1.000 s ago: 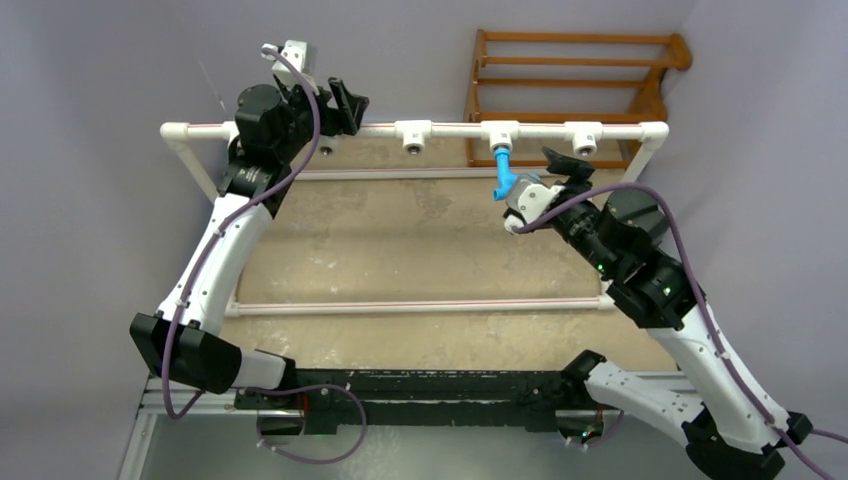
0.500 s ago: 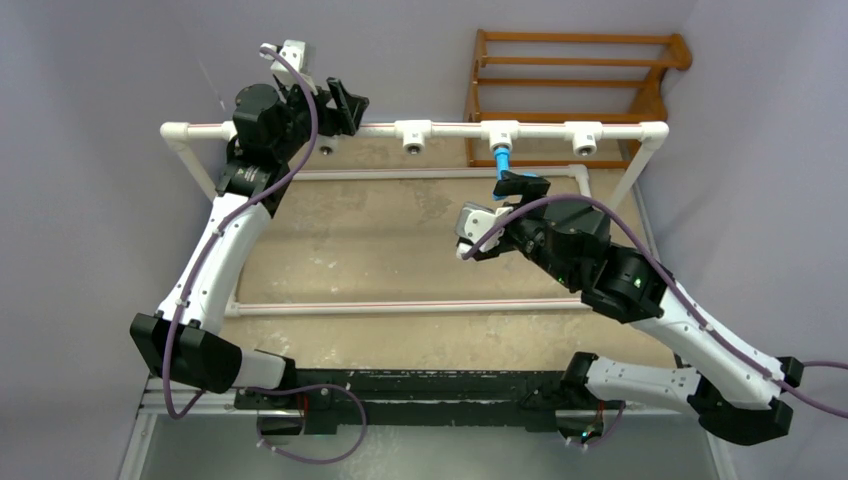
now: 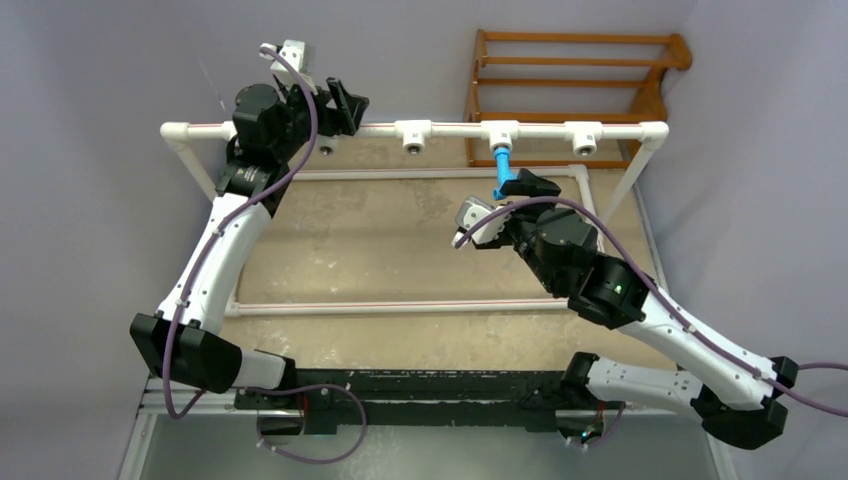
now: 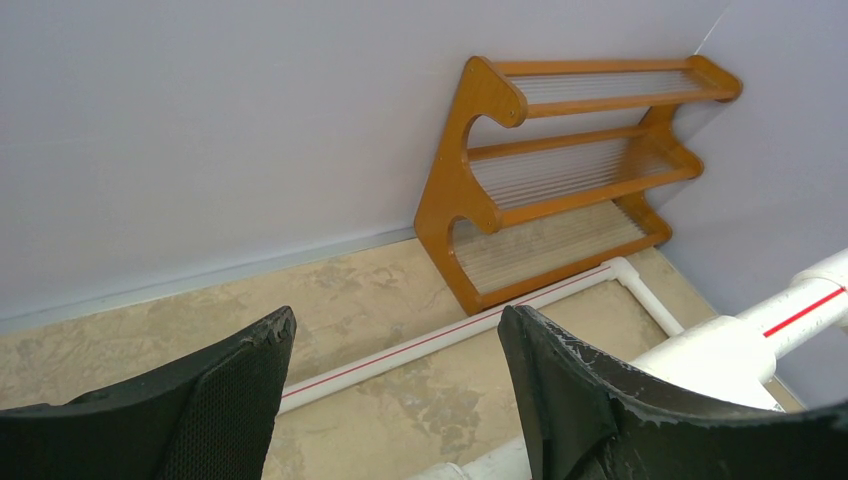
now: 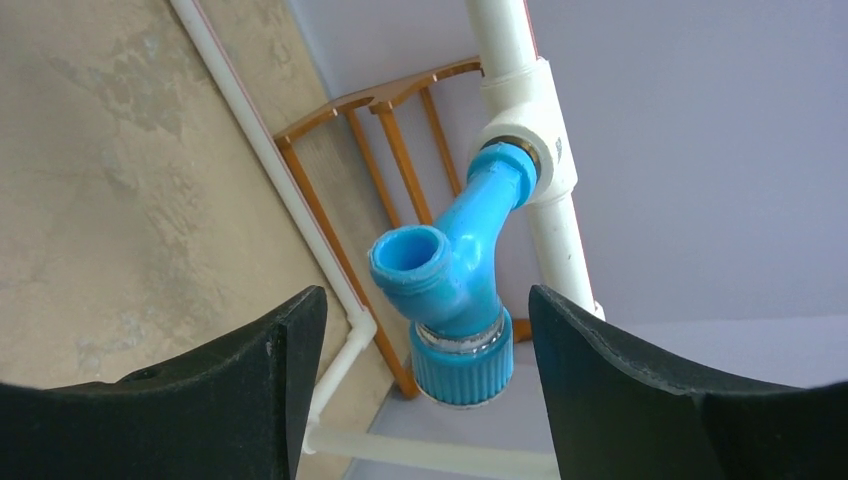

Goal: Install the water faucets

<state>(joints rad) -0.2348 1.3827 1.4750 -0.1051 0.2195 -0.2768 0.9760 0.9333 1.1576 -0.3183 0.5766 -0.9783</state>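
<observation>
The right fingers (image 5: 230,400) stand wide apart and grip nothing. Just beyond their tips, in the middle of the gap and touching neither finger, is the blue faucet (image 5: 455,270). Its long axis runs from the fingers away to a white tee fitting (image 5: 530,130), where its far end sits in the socket. The round mouth of the bent spout opens back toward the fingers, nearer to the left one in the wrist view, and the ribbed knob is the part closest to the fingers. In the top view the faucet (image 3: 503,170) reaches from the upper pipe toward the fingers. Behind the tee are a lower white pipe (image 5: 270,150) on the bench (image 5: 90,200) and a wooden rack (image 5: 400,100).

The left fingers (image 4: 220,400) are also spread open, with nothing between them. Beside the right one is a thick white pipe (image 4: 740,350). Farther off lie a thin pipe with a red line (image 4: 420,340) and the same rack.
</observation>
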